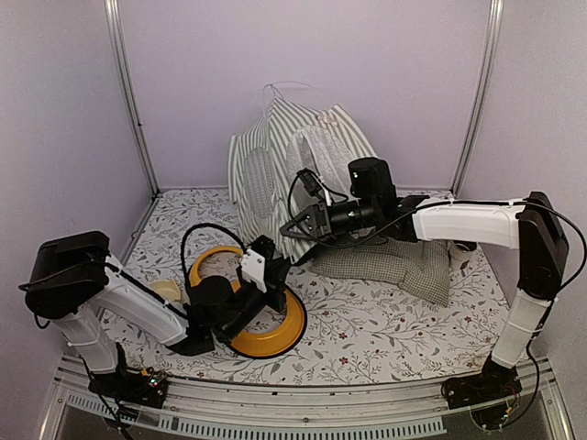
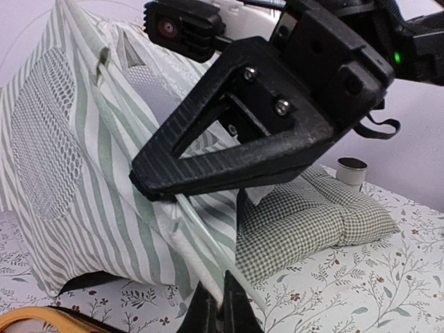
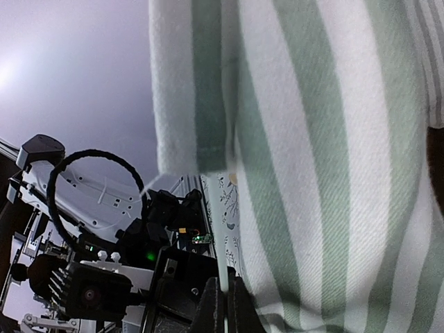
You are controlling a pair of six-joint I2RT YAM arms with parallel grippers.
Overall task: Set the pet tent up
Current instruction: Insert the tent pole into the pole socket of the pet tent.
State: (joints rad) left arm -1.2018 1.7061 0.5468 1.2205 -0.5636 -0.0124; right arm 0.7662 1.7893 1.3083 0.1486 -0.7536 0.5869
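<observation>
The pet tent [image 1: 275, 156] stands at the back middle, green-and-white striped with a mesh window on its left side; up close its fabric [image 2: 83, 173] fills much of the right wrist view. A thin white pole [image 2: 222, 255] runs down out of the tent's front corner. My right gripper [image 1: 286, 229] is shut on that pole [image 3: 223, 236] just below the striped fabric [image 3: 312, 152]. Right under it, my left gripper [image 2: 223, 305] is shut on the white hem at the tent's lower front corner, with the pole passing just beside its fingers. In the top view the left gripper [image 1: 278, 247] almost touches the right one.
A green-checked cushion [image 1: 394, 261] lies right of the tent, under the right arm. An orange ring-shaped bowl [image 1: 266, 335] sits beneath the left arm. A small white cup [image 1: 461, 252] stands at the far right, and a pale tape roll [image 1: 167, 291] at the left.
</observation>
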